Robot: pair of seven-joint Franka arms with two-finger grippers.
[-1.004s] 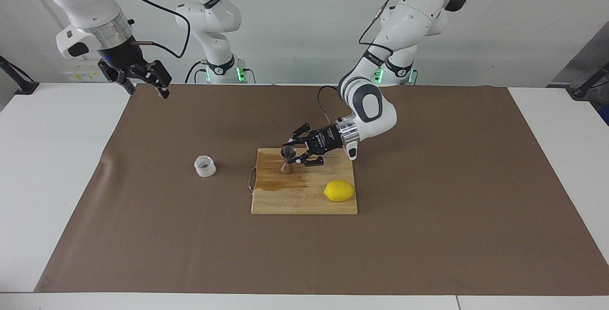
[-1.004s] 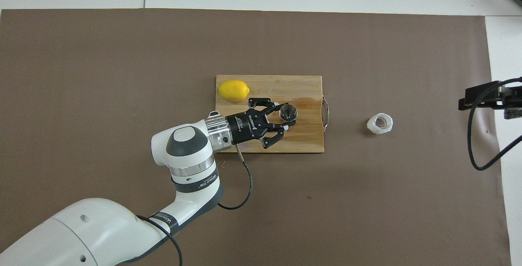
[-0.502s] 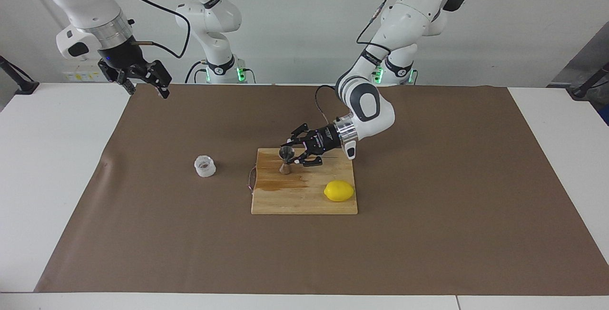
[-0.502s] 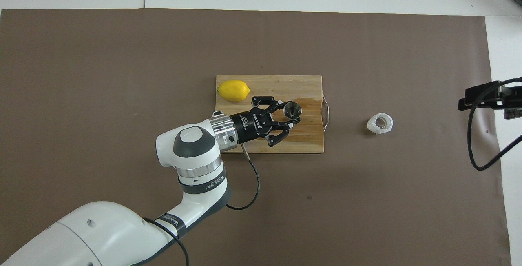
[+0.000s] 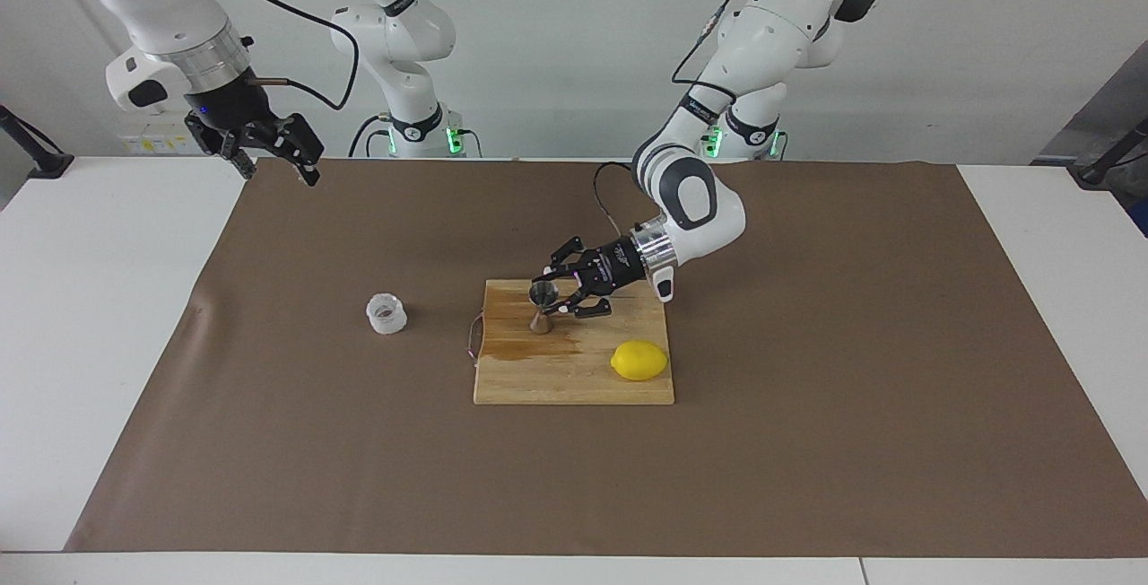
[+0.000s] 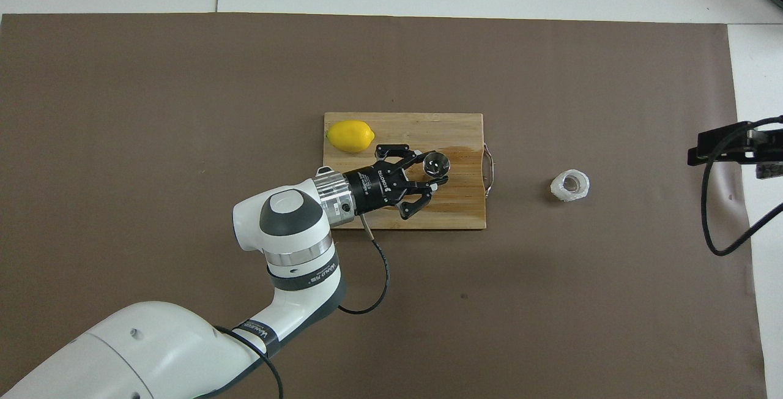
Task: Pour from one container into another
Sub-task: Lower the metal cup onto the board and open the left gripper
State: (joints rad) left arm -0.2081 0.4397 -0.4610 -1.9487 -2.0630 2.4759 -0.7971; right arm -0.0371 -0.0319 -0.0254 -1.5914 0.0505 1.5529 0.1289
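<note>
The steel jigger (image 5: 541, 309) stands upright on the wooden cutting board (image 5: 574, 383), also in the overhead view (image 6: 435, 164). My left gripper (image 5: 550, 294) lies low and level over the board, closed on the jigger, with one finger on each side of it. The crinkled whitish plastic cup (image 5: 387, 313) stands on the brown mat, off the board toward the right arm's end (image 6: 570, 185). My right gripper (image 5: 273, 150) is open and empty, raised over the mat's edge at that end, and waits.
A yellow lemon (image 5: 639, 360) lies on the board's corner toward the left arm's end, farther from the robots than the jigger. A dark wet stain (image 5: 529, 347) marks the board beside the jigger. The board's metal handle (image 6: 488, 169) faces the cup.
My left gripper has barely moved, and its fingers are still around the jigger. The jigger shifted slightly. The cup, the lemon and the right arm have not moved.
</note>
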